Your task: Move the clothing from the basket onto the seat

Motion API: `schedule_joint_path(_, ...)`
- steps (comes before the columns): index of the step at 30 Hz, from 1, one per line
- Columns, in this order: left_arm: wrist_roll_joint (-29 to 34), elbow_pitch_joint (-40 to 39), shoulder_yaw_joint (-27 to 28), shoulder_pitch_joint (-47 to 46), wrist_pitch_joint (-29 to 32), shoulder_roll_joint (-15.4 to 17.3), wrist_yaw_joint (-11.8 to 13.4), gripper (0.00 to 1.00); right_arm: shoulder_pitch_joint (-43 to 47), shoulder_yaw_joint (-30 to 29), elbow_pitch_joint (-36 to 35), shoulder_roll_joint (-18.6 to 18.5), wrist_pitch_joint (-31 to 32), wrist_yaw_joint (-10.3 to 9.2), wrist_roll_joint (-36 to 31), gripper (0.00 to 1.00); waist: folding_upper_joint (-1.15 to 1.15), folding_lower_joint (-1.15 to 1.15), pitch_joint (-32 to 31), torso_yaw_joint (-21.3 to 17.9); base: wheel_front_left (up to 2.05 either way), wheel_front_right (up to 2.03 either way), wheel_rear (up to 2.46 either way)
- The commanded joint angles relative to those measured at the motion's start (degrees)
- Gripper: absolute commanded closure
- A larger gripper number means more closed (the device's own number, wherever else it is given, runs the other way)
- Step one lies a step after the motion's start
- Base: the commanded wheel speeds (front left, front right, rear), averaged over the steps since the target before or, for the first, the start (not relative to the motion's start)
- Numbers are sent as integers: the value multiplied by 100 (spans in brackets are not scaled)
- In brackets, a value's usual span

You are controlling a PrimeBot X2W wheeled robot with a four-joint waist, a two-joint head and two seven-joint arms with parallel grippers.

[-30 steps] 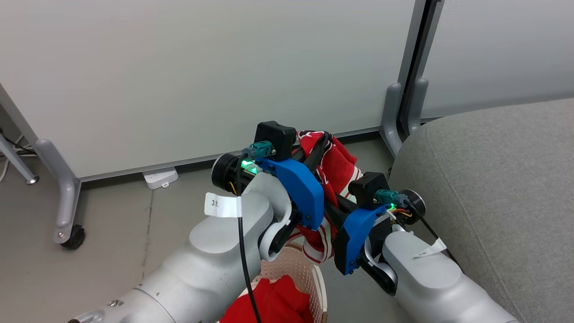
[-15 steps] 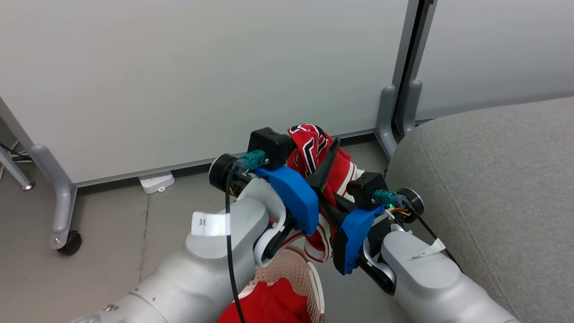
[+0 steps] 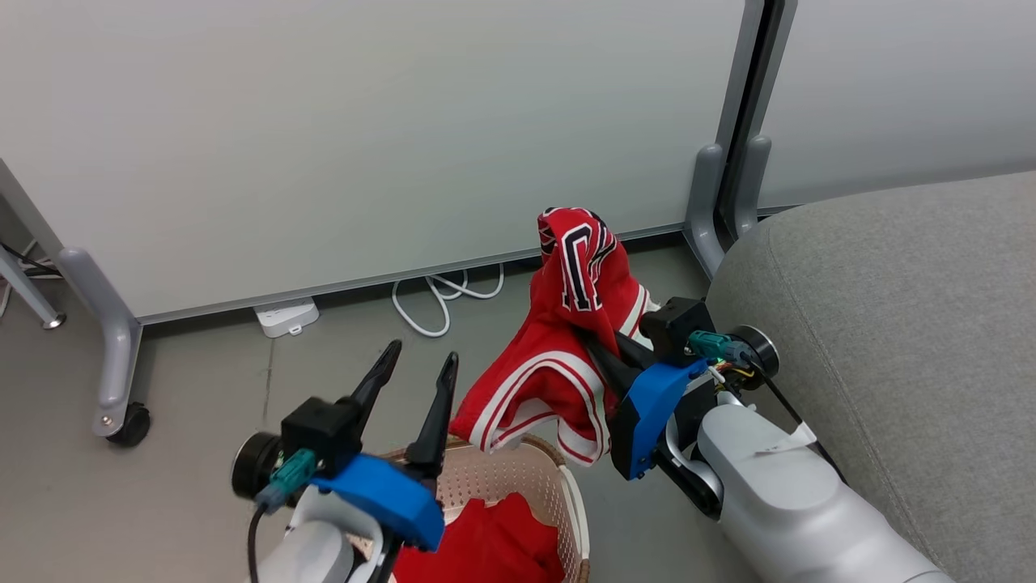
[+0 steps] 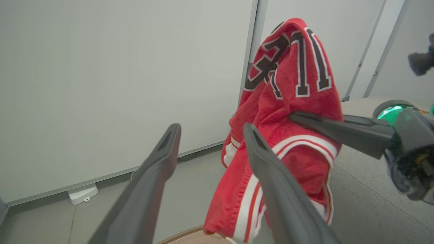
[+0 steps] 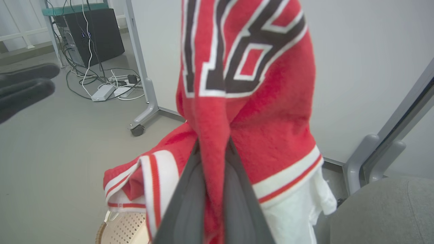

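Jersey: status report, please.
Left tool open, empty. Right tool shut on jersey, hanging above basket beside seat. Other red garment in basket. No obstacle seen.

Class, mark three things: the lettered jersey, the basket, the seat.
lettered jersey (image 3: 579, 274): head view, on its block lettering.
basket (image 3: 503, 479): head view, on its perforated inner wall.
seat (image 3: 898, 324): head view, on bare grey fabric.
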Motion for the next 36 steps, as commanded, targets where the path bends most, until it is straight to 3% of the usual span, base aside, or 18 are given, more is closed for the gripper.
schedule_joint_path(1,164,-136,182,213,-15,34,-23,0,-109,-38,4,-10,-43,1,-25,100,0,0,12,14,0,0,0)
schedule_joint_path(9,923,-739,1314,1286,-16,-50,-432,0,-99,-189,-28,-9,-63,1,-124,100,0,0,59,70,0,0,0)
schedule_joint_path(18,1380,-639,1863,1613,-16,-384,-810,0,-52,-225,-89,-10,-67,1,-129,100,0,0,101,-102,0,0,0)
schedule_joint_path(24,1579,-637,2118,1672,-16,-515,-942,0,-138,-297,-160,-10,-67,1,-123,100,0,0,240,-642,0,0,0)
schedule_joint_path(36,1844,-634,2378,1426,-17,-568,-1064,0,-110,-516,-484,-8,-71,1,-232,100,0,0,645,-2090,0,0,0)
